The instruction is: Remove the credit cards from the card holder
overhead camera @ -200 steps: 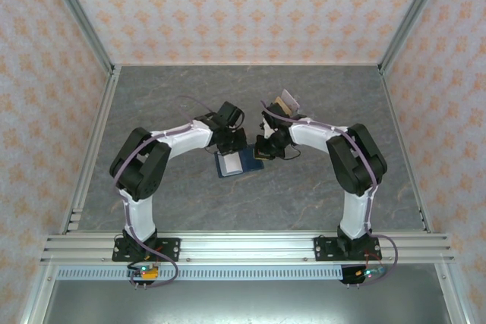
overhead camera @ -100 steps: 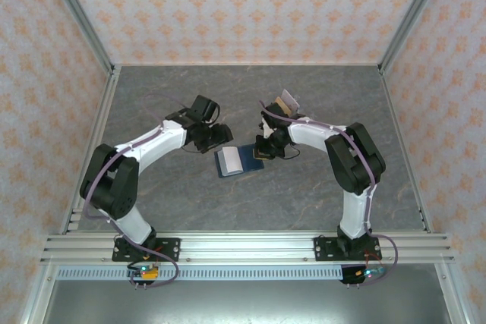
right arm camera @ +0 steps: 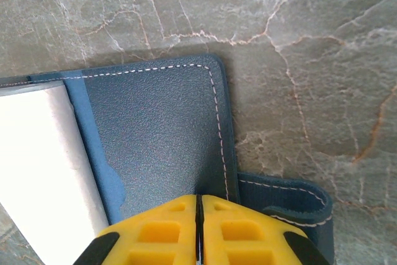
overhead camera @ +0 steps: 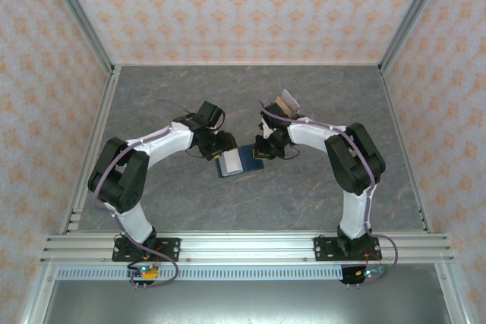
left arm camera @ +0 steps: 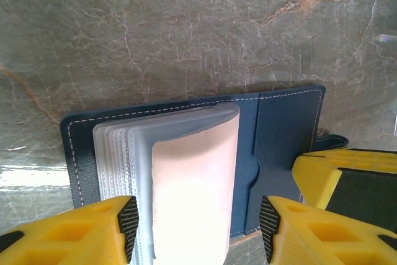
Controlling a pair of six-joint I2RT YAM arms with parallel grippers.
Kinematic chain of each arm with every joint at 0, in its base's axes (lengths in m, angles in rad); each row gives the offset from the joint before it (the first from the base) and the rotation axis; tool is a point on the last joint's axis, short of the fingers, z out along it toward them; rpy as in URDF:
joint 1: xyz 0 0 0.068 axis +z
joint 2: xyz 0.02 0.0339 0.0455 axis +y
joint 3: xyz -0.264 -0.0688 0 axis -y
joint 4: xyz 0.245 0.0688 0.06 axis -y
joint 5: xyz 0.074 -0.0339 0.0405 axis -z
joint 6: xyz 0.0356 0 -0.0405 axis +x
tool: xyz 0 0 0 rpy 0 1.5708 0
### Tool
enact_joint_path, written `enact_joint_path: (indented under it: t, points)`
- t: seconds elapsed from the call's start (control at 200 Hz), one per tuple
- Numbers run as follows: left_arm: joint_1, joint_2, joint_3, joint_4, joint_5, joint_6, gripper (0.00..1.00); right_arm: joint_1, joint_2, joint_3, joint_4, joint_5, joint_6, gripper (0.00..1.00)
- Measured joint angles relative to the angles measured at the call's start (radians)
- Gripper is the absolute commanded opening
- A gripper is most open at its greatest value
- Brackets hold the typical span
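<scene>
Fingers [left arm camera: 127, 224] of left gripper [left arm camera: 198, 228] parted, straddling pale sleeve stack [left arm camera: 186, 166], gripping nothing. Right gripper [right arm camera: 198, 231] closed tight, tips pressing right flap of card holder [right arm camera: 161, 128] beside tab clasp [right arm camera: 291, 200], pinning it flat. Holder lies open mid-table [overhead camera: 326, 195]. Toward far edge, behind right arm: tan and pale flat pieces, likely credit cards [overhead camera: 286, 100] already out. Treat task as partway. You cannot tell from here whether sleeves hold more.
</scene>
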Motion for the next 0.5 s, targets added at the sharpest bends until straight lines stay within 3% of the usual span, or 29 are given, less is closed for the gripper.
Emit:
enact_joint_path:
  t: [0.495]
  points:
    - [-0.006, 0.078, 0.038, -0.014, -0.001, 0.0, 0.54, 0.005, 0.0, -0.002, 0.004, 0.008, -0.002, 0.1]
